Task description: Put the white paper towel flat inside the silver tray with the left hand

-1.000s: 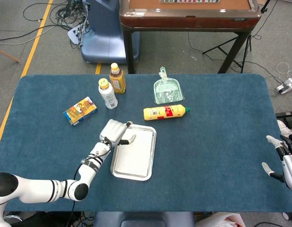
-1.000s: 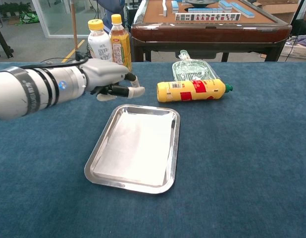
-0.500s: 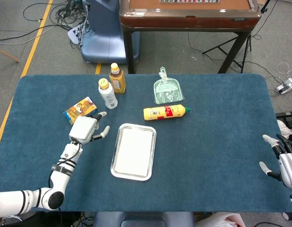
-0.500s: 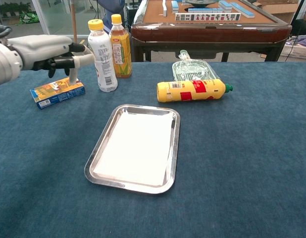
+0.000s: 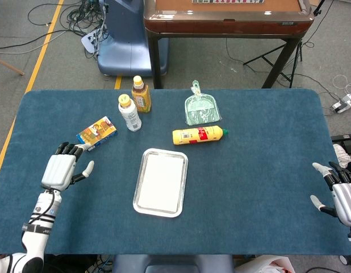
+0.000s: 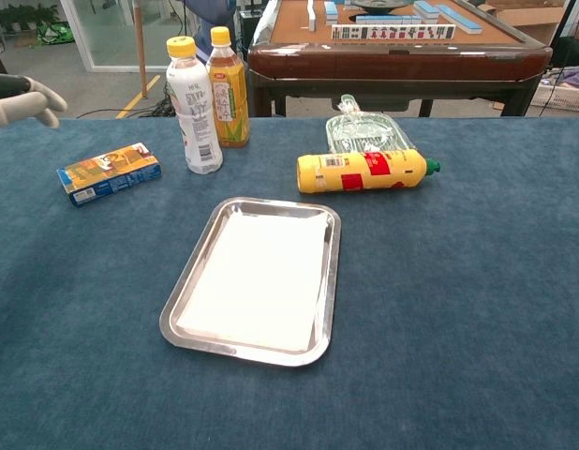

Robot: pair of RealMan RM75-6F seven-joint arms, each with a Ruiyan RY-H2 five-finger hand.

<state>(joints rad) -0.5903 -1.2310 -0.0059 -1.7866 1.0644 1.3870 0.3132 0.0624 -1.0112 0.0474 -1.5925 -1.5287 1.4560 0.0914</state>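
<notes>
The white paper towel [image 5: 160,181] [image 6: 259,279] lies flat inside the silver tray [image 5: 140,203] [image 6: 332,272] near the middle of the table. My left hand [image 5: 61,170] is well to the left of the tray, fingers spread, holding nothing; in the chest view only its fingertips [image 6: 22,99] show at the left edge. My right hand [image 5: 341,195] hangs at the table's right edge, fingers apart and empty.
A small colourful box [image 5: 96,132] [image 6: 109,172] lies just beyond my left hand. A white bottle [image 5: 129,112] and an amber tea bottle [image 5: 141,94] stand behind the tray. A yellow bottle [image 5: 199,135] lies on its side beside a green dustpan [image 5: 202,108].
My left hand has drawn back from the tray's top left corner to the far left of the table. The towel stays flat in the tray. The right hand barely moved.
</notes>
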